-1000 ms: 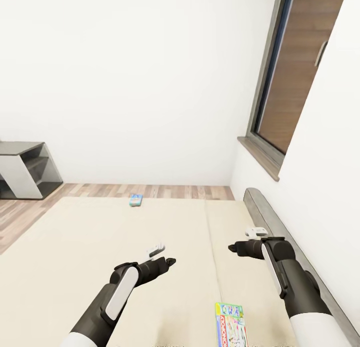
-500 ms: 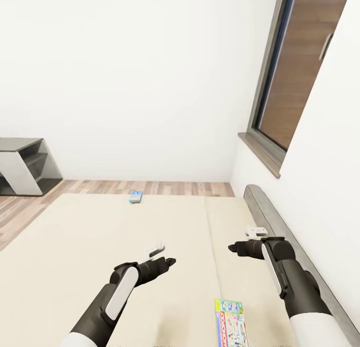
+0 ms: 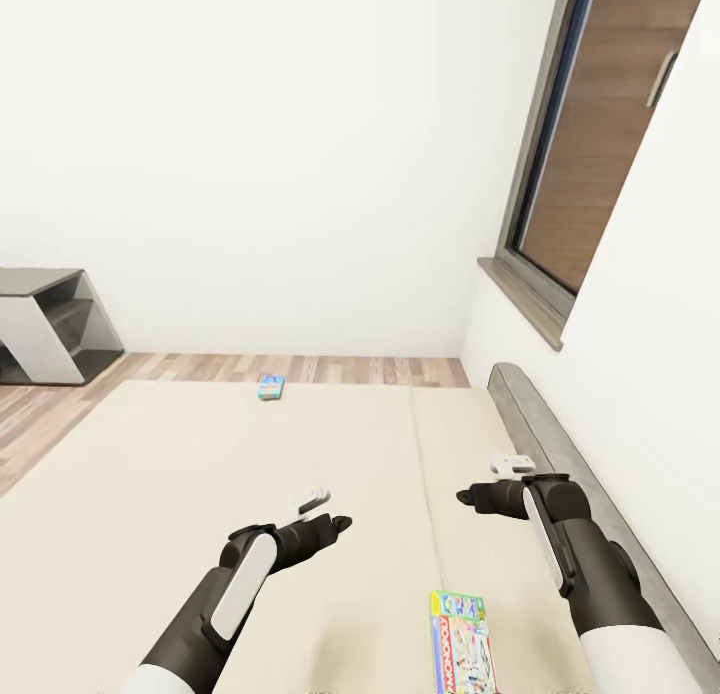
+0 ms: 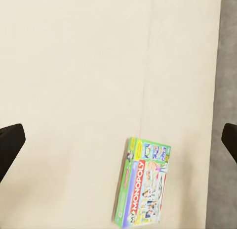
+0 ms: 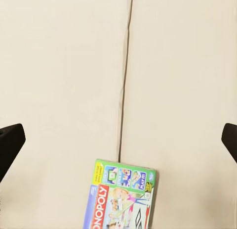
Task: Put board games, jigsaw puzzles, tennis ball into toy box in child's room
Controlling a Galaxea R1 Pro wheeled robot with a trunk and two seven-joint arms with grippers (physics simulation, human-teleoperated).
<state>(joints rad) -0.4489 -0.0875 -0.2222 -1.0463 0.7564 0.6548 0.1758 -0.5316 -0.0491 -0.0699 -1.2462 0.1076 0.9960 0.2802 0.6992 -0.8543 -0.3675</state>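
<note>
Monopoly box (image 3: 462,642), green-edged with red title band, lies flat on the bed (image 3: 150,494), lower frame. Left gripper (image 4: 118,140) and right gripper (image 5: 118,140): spread wide, empty.

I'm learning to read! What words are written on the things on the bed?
"MONOPOLY": on the green, white and red game box lying flat on the bed, down its red stripe.
The small print and pictures on that box: too blurred to read.
The little blue game box near the bed's far edge: too small to read.
</note>
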